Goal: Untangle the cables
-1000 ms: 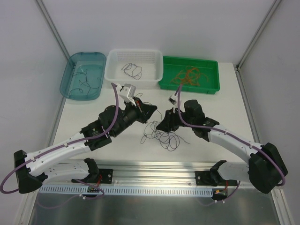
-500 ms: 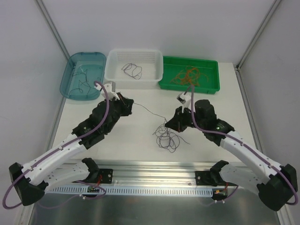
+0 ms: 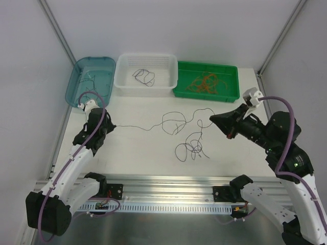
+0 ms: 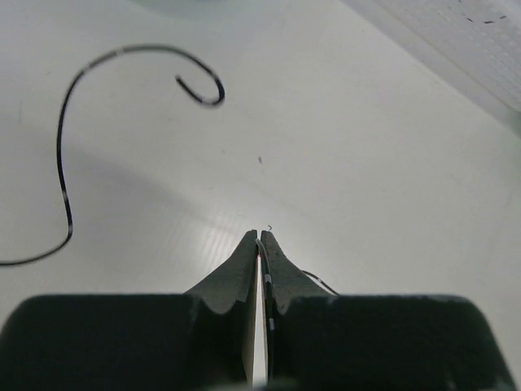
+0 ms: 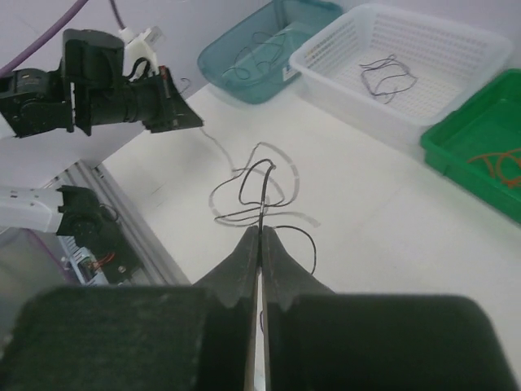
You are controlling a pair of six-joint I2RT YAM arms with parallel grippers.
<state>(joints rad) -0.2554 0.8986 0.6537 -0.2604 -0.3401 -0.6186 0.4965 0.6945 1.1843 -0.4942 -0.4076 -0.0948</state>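
The left pincer [image 3: 109,126] and the right pincer [image 3: 211,119] are both pinched tight on the thin cables [image 3: 173,124] — these stretch between them, in front of the white basket [image 3: 122,82] — a curly bunch lies nearer the arms

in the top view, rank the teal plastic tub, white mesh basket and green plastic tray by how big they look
1. green plastic tray and white mesh basket: too alike to rank.
2. teal plastic tub: slightly smaller, though it sits angled.
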